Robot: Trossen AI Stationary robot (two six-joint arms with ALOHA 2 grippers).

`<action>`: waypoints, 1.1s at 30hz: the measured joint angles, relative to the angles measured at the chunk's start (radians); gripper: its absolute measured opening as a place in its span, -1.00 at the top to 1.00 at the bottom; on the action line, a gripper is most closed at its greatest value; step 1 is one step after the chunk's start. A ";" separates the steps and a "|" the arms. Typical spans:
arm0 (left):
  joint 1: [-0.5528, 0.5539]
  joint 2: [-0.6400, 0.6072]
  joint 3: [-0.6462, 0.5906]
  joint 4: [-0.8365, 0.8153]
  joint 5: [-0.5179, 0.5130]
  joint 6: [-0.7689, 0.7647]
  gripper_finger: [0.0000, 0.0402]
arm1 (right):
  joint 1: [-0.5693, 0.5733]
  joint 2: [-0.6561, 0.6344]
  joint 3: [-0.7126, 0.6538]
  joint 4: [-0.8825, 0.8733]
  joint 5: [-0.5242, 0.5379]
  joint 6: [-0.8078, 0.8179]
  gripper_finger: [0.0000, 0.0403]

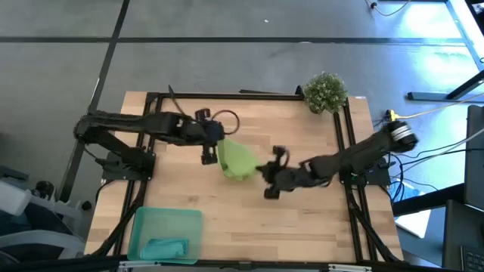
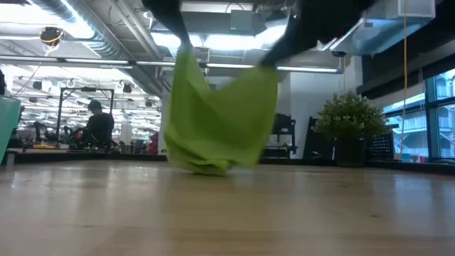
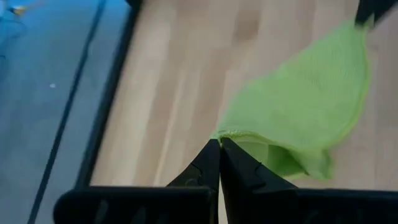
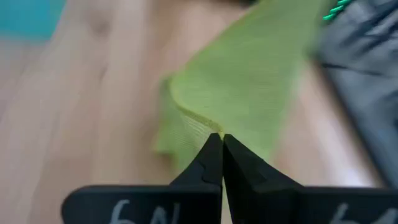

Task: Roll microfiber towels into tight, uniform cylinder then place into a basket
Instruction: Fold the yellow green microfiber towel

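Observation:
A lime microfiber towel [image 1: 237, 159] is stretched between my two grippers above the middle of the table. My left gripper [image 1: 217, 145] is shut on its left end and my right gripper [image 1: 262, 171] is shut on its right end. In the low view the lime towel [image 2: 217, 117] sags between the two held ends. A teal towel [image 1: 166, 247] lies inside the basket [image 1: 144, 223] at the table's near left corner. My left gripper pinches a corner of the lime towel at its hemmed edge [image 3: 231, 133] between its two fingers, coming slanting down from the table's left. The cloth hangs away from the fingers. My right gripper pinches another corner at the hemmed edge [image 4: 202, 124] between its two fingers, slanting down from the table's right. The towel hangs slack between both holds, and its lowest fold [image 2: 206, 168] touches the table.
A potted plant [image 1: 326, 91] stands at the table's far right corner. A black frame [image 1: 227, 95] runs along the table's edges. Bare wood lies to the near right of the basket.

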State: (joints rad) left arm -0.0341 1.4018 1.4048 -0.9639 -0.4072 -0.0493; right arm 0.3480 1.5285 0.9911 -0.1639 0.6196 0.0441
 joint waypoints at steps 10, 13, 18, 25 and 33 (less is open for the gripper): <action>0.038 -0.185 0.002 -0.005 -0.162 -0.001 1.00 | -0.109 -0.256 0.154 -0.237 0.127 -0.100 0.99; 0.074 -0.194 0.002 -0.004 -0.203 0.022 1.00 | -0.162 -0.266 0.202 -0.261 0.126 -0.152 0.99; 0.150 -0.178 0.002 0.038 -0.232 0.121 1.00 | -0.260 -0.261 0.242 -0.251 0.124 -0.261 0.99; 0.215 -0.162 0.001 0.163 -0.198 0.281 1.00 | -0.360 -0.261 0.247 -0.253 0.124 -0.315 0.99; 0.154 -0.157 -0.108 0.059 -0.089 0.141 1.00 | -0.278 -0.262 0.208 -0.386 0.062 -0.174 0.99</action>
State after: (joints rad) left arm 0.1197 1.2446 1.2964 -0.9048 -0.4959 0.0917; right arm 0.0704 1.2667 1.1994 -0.5495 0.6814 -0.1301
